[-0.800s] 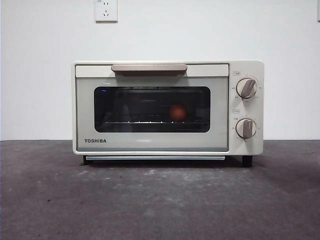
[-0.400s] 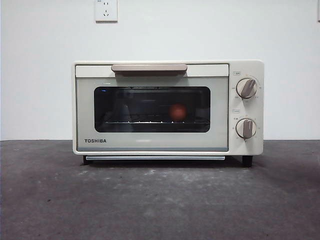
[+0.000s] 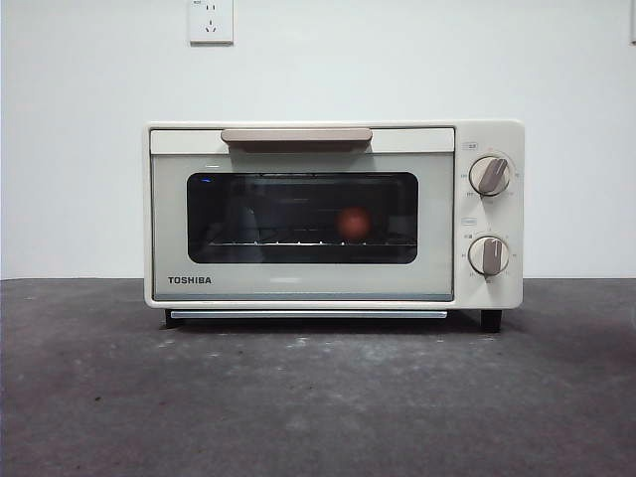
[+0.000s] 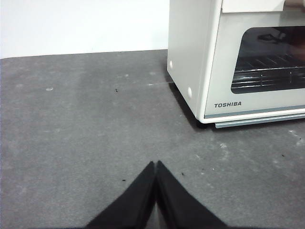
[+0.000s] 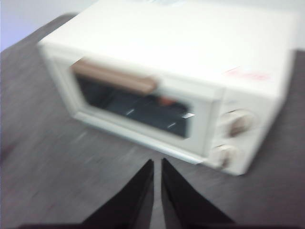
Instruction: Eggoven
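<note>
- The left gripper point(image 4: 156, 164) is hanging low over the dark grey table point(image 4: 86, 124), its two black jaws pressed tip to tip and clasping nothing; the oven's near corner is standing well apart from it.
- The right gripper point(image 5: 157, 164) is hovering above and in front of the oven, its jaws nearly closed with only a thin slit between them, also carrying nothing (this view is blurred).
- The cream boxy toaster oven point(image 3: 333, 214) is sitting on the table with its dark glass door point(image 3: 302, 217) closed, the beige handle point(image 3: 296, 134) running along the door's top and two knobs point(image 3: 489, 175) stacked at one side.
- "TOSHIBA" is showing in dark letters on the door's lower corner; the tiny marks around the knobs are too small to read.
- The small reddish-brown egg point(image 3: 353, 223) is resting inside the oven on the wire rack, seen through the glass.
- A white wall socket point(image 3: 211, 20) is sitting on the wall above.
</note>
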